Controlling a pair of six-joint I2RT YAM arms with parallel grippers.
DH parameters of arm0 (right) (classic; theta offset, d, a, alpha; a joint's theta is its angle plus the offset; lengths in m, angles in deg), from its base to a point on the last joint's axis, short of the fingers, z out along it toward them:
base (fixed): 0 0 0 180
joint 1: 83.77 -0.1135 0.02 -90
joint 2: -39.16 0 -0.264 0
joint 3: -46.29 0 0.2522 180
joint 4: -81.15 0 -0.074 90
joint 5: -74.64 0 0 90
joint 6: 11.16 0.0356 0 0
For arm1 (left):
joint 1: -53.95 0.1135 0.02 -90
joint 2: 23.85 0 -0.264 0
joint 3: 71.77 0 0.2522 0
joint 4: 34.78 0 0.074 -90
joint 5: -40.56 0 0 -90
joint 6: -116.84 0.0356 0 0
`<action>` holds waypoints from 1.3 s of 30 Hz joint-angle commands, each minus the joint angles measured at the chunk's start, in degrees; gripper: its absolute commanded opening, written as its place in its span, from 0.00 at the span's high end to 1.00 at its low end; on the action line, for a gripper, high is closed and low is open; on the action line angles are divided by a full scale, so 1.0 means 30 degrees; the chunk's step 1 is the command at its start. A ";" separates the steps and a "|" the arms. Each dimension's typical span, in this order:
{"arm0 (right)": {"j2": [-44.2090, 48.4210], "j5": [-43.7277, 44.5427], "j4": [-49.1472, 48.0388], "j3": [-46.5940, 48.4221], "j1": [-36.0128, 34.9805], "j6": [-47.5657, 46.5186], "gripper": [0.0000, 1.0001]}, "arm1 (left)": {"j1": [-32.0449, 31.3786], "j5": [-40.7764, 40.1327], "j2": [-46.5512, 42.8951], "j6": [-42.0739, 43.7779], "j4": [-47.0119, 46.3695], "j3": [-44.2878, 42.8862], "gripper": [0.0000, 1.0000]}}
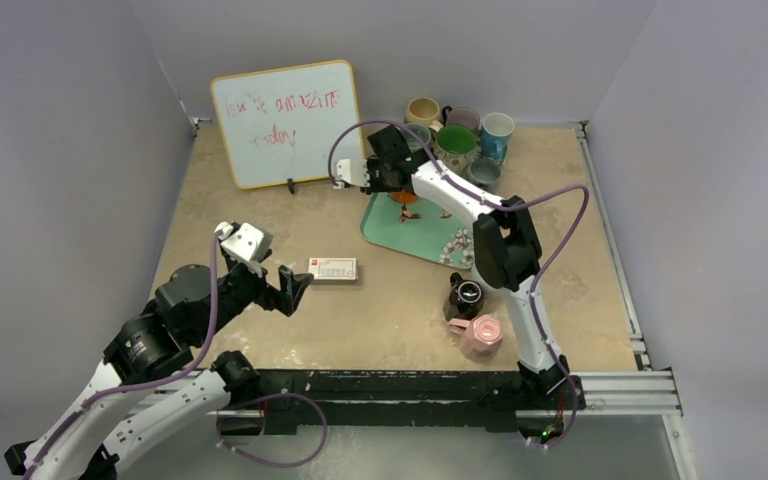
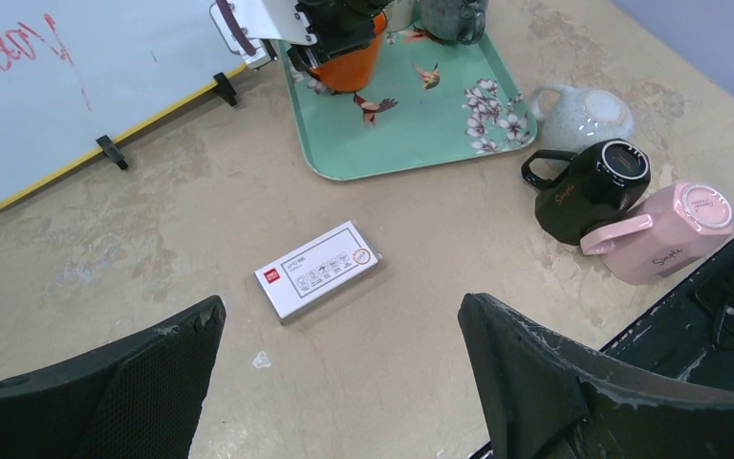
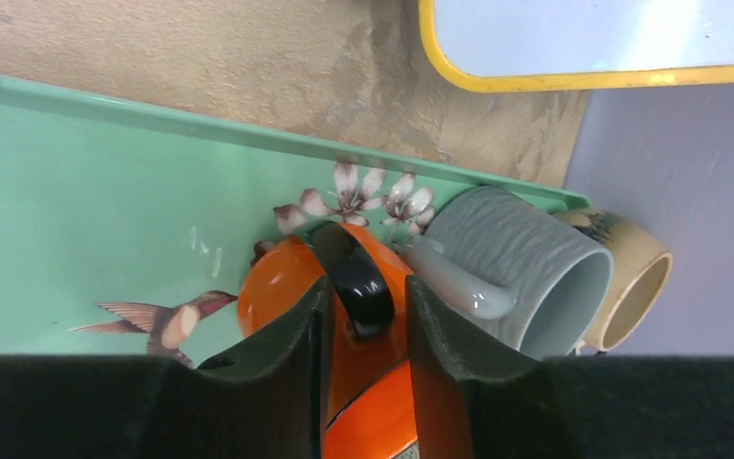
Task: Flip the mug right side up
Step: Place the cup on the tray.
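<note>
Right fingers [image 3: 291,335] are sitting over the teal tray [image 3: 76,191] at about 12 o'clock on the tabletop [image 2: 201,210], just in front of the whiteboard [image 1: 285,120]. They are straddling the black handle [image 3: 358,287] of the orange mug [image 2: 349,62], one pad close on each side. Cannot tell whether they are pinching it or slackening off. The orange mug is resting on the tray's 11 o'clock corner, touching or almost touching a grey ribbed mug [image 3: 507,249] on its 12 o'clock side. Its rim is hidden under the wrist, so I am not calling which way up it is sitting.

Left fingers [image 2: 182,344] are spread wide and holding nothing, hovering at about 8 o'clock above a small white box [image 2: 317,270]. A black mug [image 2: 588,186] and a pink mug [image 2: 664,229] are touching each other, at about 5 o'clock near the front edge.

Handling judgement:
- The mug is looking like glazed ceramic: rigid, fairly heavy for a two-finger pinch, slick and chippable.
- The handle loop is the best hold, since it stops the mug rolling in the pads, but the weight hangs off-centre and will be trying to swing.
- Gripping across the wall at the rim is the alternative, more slippery.
- The grey mug is crowding it, so a knock is the risk when setting down or letting go.
</note>
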State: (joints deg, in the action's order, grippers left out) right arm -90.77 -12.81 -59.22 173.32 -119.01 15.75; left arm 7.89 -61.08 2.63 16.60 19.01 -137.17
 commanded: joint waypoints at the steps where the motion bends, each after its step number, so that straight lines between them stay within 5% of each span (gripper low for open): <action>1: -0.0117 0.1044 -0.0317 0.1108 0.0088 -0.0767 0.61 | 0.0188 -0.0266 0.0087 0.0293 -0.0278 0.0047 0.08; 13: -0.0506 0.1193 -0.2182 0.1106 0.0088 -0.0875 0.63 | 0.0283 -0.0310 -0.0127 0.0221 -0.0292 0.0109 0.08; 20: 0.0727 -0.0617 -0.2826 0.0451 0.0088 0.1579 0.61 | 0.0271 -0.0353 -0.0118 0.0191 -0.0256 0.0185 0.08; 25: 0.4002 -0.3878 -0.4694 -0.2600 0.0085 0.5546 0.55 | 0.0291 -0.0398 0.0128 0.0176 -0.0257 0.0172 0.07; 34: 1.0833 -0.4608 -0.8223 -1.0018 0.0088 1.3233 0.47 | 0.0299 -0.0032 0.1763 0.0655 -0.1311 0.0189 0.07; 39: 1.5120 -0.4244 -0.9991 -1.4469 0.0088 1.9099 0.33 | 0.0296 0.2333 0.3844 0.0480 -0.1832 -0.0806 0.10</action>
State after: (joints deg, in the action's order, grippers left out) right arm -52.65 -24.35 -84.07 136.91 -118.90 55.86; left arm 8.57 -60.12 10.02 17.25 17.33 -136.84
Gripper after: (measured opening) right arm 0.609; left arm 0.918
